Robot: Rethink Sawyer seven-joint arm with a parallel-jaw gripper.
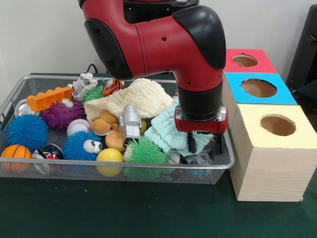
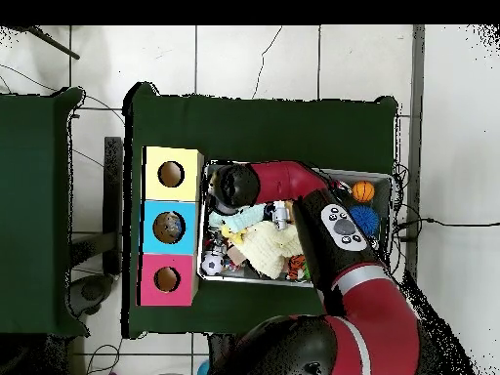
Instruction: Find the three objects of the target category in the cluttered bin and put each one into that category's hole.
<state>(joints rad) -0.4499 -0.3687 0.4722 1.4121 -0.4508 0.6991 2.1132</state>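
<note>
A wire mesh bin (image 1: 10, 101) holds a heap of toys. Among them are a yellow ball (image 1: 110, 155), a baseball (image 1: 78, 126), a small basketball (image 1: 15, 151), a green fuzzy ball (image 1: 145, 149) and a silver robot toy (image 1: 130, 121). My gripper (image 1: 200, 144) reaches down into the bin's right end, over a mint cloth (image 1: 166, 131) and some clear plastic pieces (image 1: 199, 158). Its tips are dark against the clutter. In the overhead view the arm's wrist (image 2: 232, 186) hides the gripper, at the end of the bin (image 2: 383, 178) beside the boxes.
Three boxes with round holes stand right of the bin: red (image 1: 245, 60), blue (image 1: 258, 88), yellow (image 1: 277, 125). A cream cloth (image 1: 133, 96), purple spiky ball (image 1: 62, 115), blue fuzzy balls (image 1: 26, 131) and orange toy (image 1: 49, 98) fill the bin's left.
</note>
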